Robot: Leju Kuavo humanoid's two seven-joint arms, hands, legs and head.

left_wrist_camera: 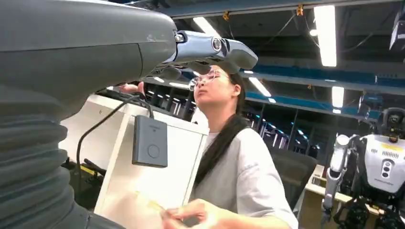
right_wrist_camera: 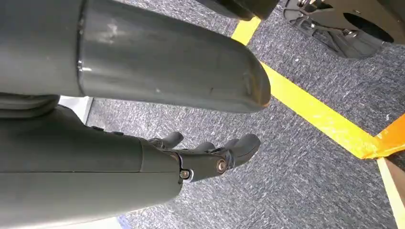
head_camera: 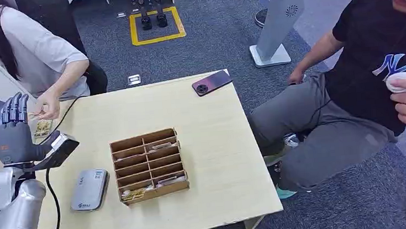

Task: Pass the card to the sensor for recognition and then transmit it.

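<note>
My left hand [head_camera: 13, 128] is raised at the table's left edge, fingers straight up and spread, nothing in it. Just beyond it a seated person's hand [head_camera: 49, 107] hovers; in the left wrist view that person's hand [left_wrist_camera: 200, 214] pinches a thin yellowish card [left_wrist_camera: 149, 204]. A flat grey sensor [head_camera: 89, 189] lies on the table in front of my left arm. The left wrist view has another small grey box [left_wrist_camera: 150, 141] with a cable on a white cabinet. My right hand [right_wrist_camera: 210, 155] hangs over the carpet, fingers loosely bent, empty.
A wooden divider box [head_camera: 148, 164] with cards in its slots stands mid-table. A dark phone [head_camera: 212, 82] lies at the far edge. A small packet of cards [head_camera: 42, 128] lies near the person's hand. A second person [head_camera: 354, 90] sits to the right of the table.
</note>
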